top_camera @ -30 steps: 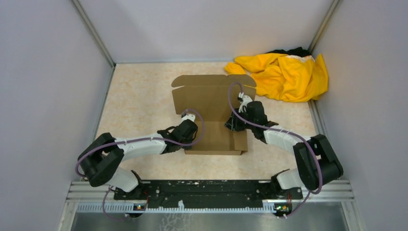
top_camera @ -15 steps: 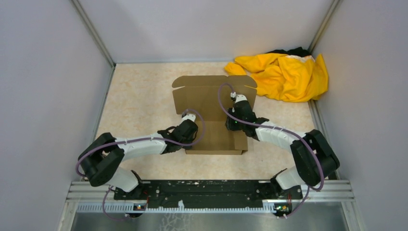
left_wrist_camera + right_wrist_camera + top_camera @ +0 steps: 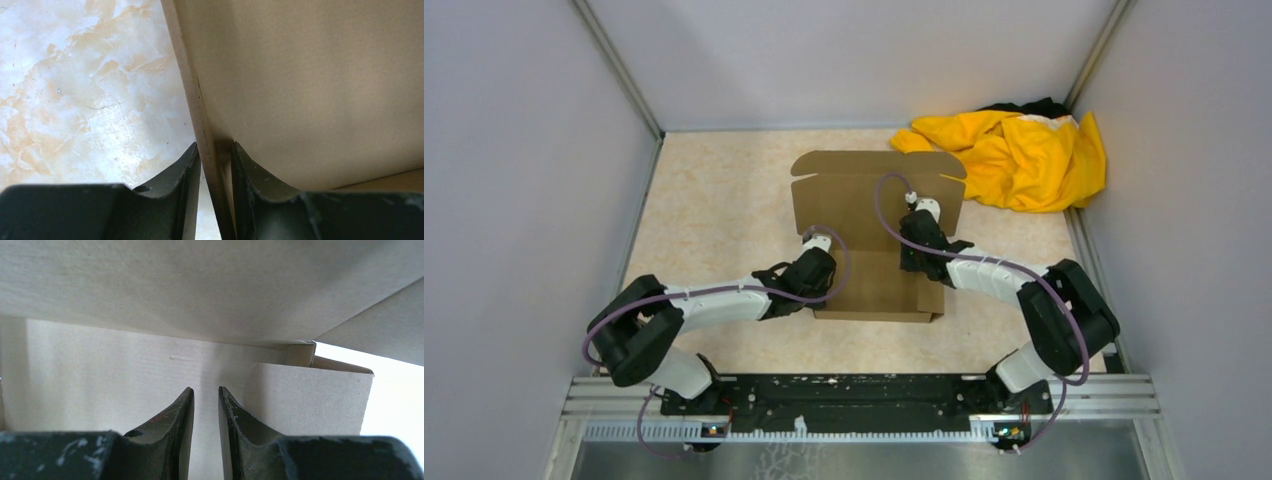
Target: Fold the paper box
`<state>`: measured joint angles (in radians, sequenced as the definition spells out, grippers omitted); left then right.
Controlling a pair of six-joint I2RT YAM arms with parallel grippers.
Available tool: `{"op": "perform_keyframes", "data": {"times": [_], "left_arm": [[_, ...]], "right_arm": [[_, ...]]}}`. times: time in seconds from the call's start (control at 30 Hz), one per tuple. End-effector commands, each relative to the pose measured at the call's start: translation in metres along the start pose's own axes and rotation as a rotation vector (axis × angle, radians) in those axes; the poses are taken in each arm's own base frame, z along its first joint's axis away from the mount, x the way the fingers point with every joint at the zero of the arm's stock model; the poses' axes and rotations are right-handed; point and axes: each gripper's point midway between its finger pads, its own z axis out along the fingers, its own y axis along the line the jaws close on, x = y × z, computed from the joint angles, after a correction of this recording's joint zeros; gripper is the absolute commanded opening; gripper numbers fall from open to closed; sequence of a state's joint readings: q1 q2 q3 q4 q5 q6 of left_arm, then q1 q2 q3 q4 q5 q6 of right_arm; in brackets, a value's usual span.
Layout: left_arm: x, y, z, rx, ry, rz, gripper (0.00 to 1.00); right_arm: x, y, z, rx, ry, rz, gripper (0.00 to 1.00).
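The paper box is brown cardboard in the middle of the table, its lid panel raised at the back and its tray toward me. My left gripper sits at the tray's left wall. In the left wrist view the left gripper is shut on that upright wall, one finger outside and one inside. My right gripper reaches into the tray's right half. In the right wrist view the right gripper is open by a narrow gap with nothing in it, facing the inner cardboard under the lid.
A crumpled yellow cloth lies at the back right corner, close to the lid's right edge. Grey enclosure walls stand on three sides. Marbled tabletop shows to the left of the box.
My right gripper has moved left and deeper into the box, and its fingers have narrowed. The box and lid have shifted slightly to the right. The left gripper has kept its hold.
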<state>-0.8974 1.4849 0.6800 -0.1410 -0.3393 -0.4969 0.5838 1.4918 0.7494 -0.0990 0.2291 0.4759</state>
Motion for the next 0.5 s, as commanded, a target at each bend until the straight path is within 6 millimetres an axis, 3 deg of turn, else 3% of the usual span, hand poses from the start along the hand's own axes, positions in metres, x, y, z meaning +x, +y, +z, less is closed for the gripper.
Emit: {"op": "perform_keyframes", "data": {"times": [0.0, 0.23, 0.47], "left_arm": [[0.034, 0.008, 0.001, -0.017, 0.107, 0.033, 0.34], [0.036, 0.007, 0.002, -0.009, 0.11, 0.03, 0.34], [0.036, 0.006, 0.0, -0.003, 0.105, 0.025, 0.34]], "right_arm": [[0.036, -0.044, 0.0, 0.208, 0.124, -0.055, 0.25], [0.027, -0.035, 0.012, 0.222, 0.12, -0.07, 0.24], [0.025, -0.009, 0.022, 0.188, 0.108, -0.114, 0.22]]}}
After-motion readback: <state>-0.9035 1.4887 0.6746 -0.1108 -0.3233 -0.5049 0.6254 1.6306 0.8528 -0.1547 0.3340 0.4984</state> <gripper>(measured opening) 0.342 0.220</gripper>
